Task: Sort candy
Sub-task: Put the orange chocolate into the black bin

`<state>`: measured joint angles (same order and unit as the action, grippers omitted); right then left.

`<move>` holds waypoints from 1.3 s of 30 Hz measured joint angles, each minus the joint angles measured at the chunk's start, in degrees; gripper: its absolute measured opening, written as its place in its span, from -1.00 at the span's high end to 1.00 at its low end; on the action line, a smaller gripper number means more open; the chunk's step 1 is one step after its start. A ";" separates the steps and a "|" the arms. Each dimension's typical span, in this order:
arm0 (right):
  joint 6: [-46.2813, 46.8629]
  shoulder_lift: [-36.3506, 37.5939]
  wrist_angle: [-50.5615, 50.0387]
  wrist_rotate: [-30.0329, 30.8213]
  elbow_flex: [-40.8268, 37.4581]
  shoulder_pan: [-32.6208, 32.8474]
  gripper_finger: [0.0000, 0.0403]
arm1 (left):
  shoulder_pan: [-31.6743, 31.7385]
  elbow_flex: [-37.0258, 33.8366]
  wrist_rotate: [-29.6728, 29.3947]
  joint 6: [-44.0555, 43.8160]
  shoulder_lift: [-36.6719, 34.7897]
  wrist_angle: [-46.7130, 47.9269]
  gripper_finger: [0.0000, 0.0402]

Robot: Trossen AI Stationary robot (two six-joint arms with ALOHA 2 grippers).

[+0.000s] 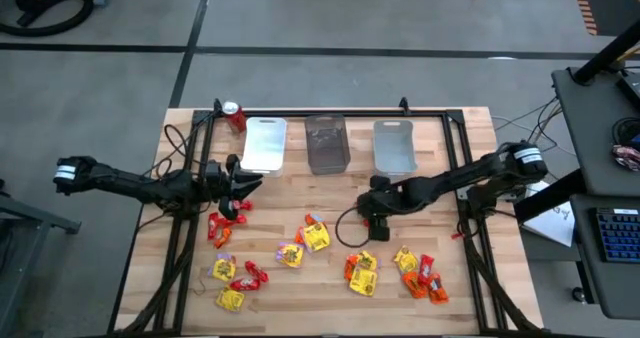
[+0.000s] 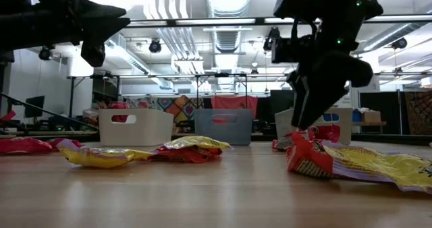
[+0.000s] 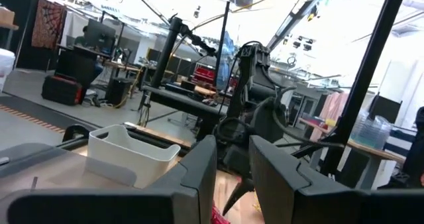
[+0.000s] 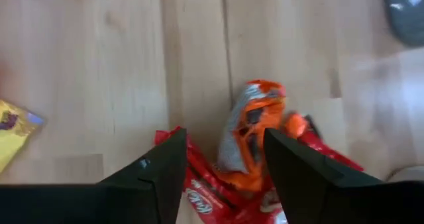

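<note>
The right pincer (image 4: 222, 177) hangs with fingers about half open and empty, straddling an orange candy (image 4: 255, 128) that lies on a red packet (image 4: 205, 194), on the counter (image 1: 330, 278) in front of the grey bin (image 1: 394, 146). To grasp cleanly, it should probably drop straight down and close on the orange wrapper alone. Farther along, the left pincer (image 1: 243, 185) sits partly closed; whether it grips anything I cannot tell.
</note>
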<state>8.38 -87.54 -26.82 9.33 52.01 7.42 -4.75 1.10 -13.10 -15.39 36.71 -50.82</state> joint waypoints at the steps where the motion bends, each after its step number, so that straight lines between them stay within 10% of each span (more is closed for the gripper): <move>1: 0.22 -0.72 0.08 0.83 0.33 -0.02 0.04 | 0.00 0.00 0.00 0.16 0.00 0.04 0.62; 10: 0.62 -5.36 0.08 3.98 0.88 -0.17 0.24 | 0.00 0.00 -0.66 1.39 0.11 -0.18 0.62; 20: 0.01 -6.27 0.14 4.19 0.88 -0.17 0.89 | -0.02 0.00 -1.40 0.44 1.20 -0.18 0.62; 39: -7.77 6.01 11.20 4.19 0.88 -0.66 0.94 | -0.07 0.00 -1.38 -4.88 2.53 -0.26 0.62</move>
<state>0.61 -81.53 -15.62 13.52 52.88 6.76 -4.82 1.10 -14.48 -20.27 39.24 -51.08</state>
